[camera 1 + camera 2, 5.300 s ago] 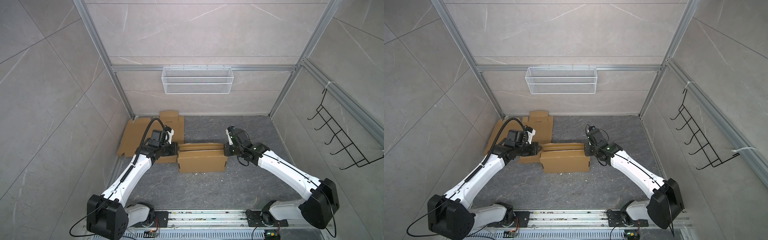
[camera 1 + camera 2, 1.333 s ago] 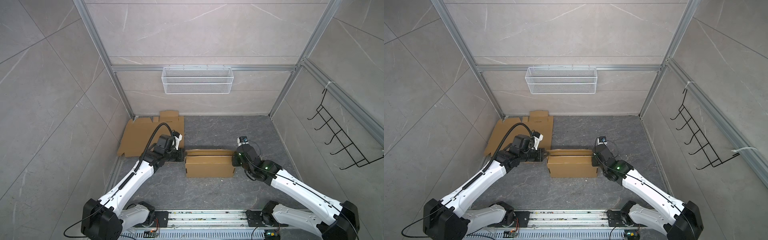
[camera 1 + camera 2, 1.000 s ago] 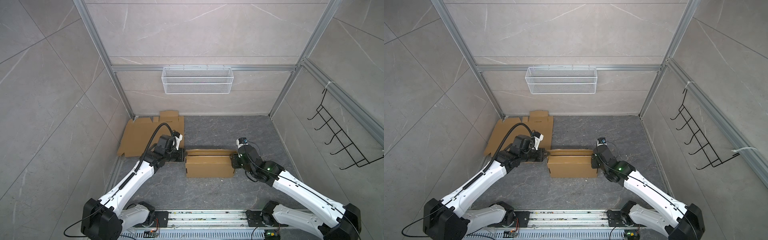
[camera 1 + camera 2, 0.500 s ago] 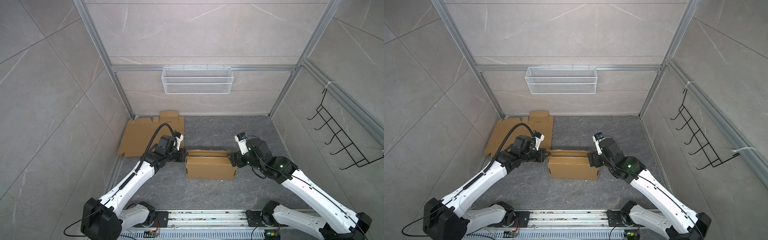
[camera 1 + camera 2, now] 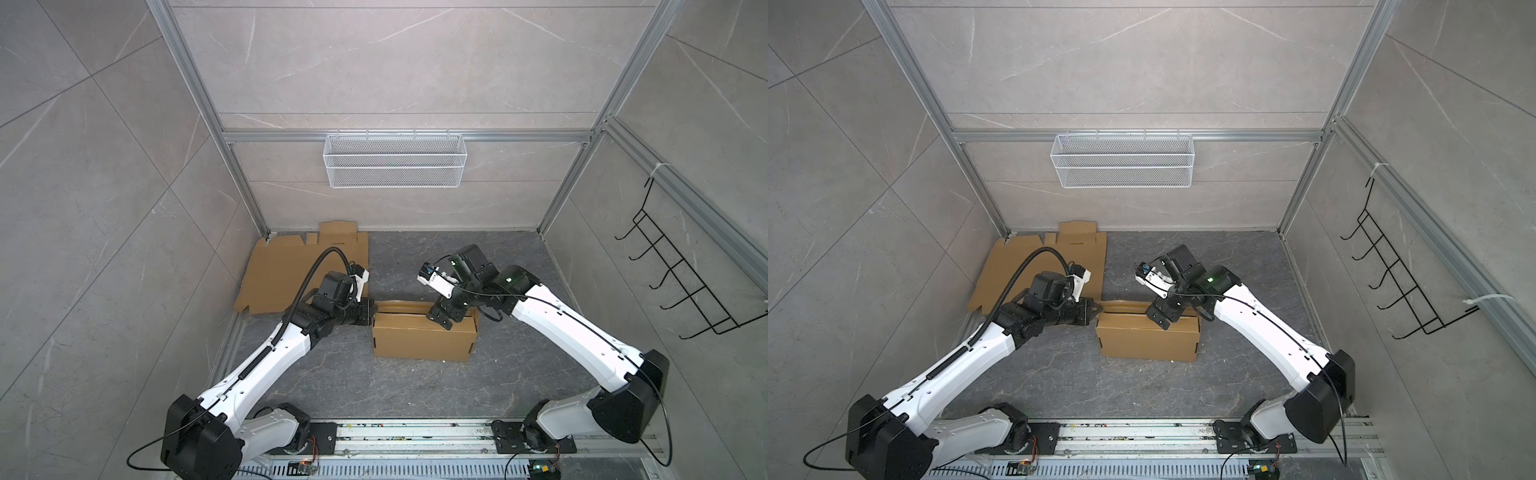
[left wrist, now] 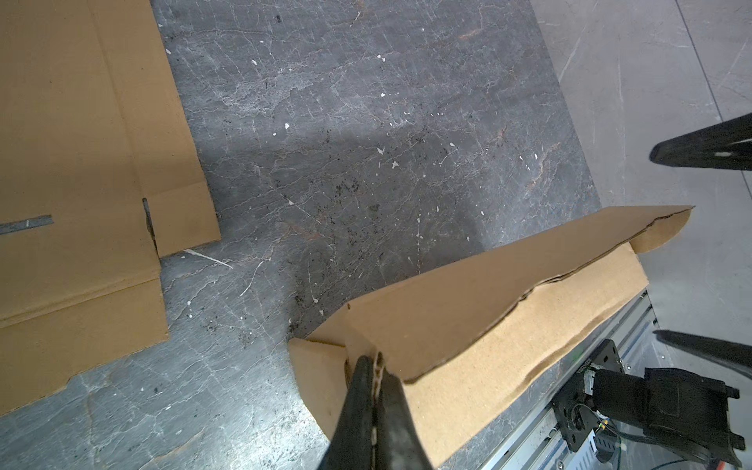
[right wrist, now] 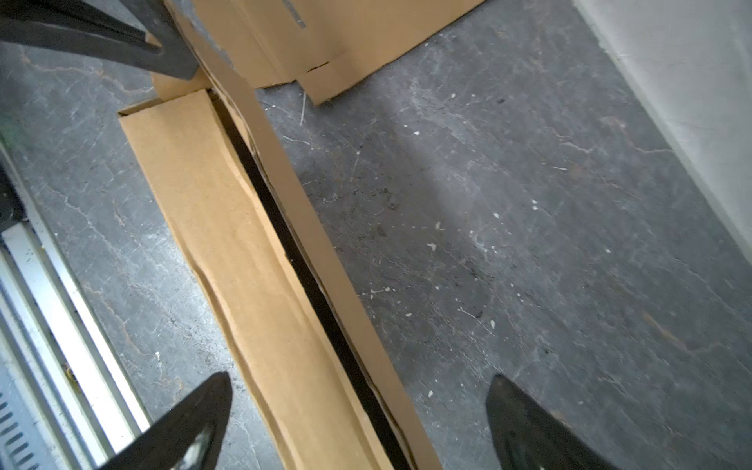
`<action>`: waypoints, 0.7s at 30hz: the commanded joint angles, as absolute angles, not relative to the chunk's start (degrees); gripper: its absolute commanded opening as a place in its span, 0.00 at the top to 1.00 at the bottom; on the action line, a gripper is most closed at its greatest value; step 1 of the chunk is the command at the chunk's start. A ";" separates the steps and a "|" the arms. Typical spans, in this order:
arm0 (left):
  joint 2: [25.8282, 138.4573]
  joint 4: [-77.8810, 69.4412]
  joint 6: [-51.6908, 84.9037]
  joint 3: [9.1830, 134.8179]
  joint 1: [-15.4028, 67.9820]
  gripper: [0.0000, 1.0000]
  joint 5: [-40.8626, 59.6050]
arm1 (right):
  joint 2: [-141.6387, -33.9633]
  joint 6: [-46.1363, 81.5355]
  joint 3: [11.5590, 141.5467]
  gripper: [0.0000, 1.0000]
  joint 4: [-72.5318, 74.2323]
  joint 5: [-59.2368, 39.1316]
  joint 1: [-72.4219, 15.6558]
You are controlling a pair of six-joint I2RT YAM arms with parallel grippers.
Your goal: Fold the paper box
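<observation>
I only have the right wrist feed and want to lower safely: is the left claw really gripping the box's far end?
Observer: Yes, the left wrist view shows the left claw shut on the paper box's end edge.
Operator: Where's my claw over it?
Observer: In both top views the right claw hangs open over the box's right half.
Operator: Anything overhead?
Observer: A white wire basket hangs on the back wall, high above the box.

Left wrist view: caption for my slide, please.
Left gripper pinches an end edge of the paper box; flat cardboard sheet lies apart.
</observation>
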State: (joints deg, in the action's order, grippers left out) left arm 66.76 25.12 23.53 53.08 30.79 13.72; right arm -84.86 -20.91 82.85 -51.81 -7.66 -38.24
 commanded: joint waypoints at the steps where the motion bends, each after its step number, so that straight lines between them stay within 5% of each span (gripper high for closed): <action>1: 67.38 31.29 22.59 52.18 31.68 0.97 13.82 | -88.05 -24.96 86.32 0.01 -55.62 -13.63 -38.68; 21: 67.51 31.47 21.97 52.57 32.40 0.97 13.54 | -96.38 -29.44 85.69 0.03 -56.62 -13.04 -40.94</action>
State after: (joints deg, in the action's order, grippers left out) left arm 66.72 25.17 22.65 53.12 31.38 12.62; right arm -95.39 -28.14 84.71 -54.46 -12.78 -40.60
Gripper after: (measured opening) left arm 0.049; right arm 0.977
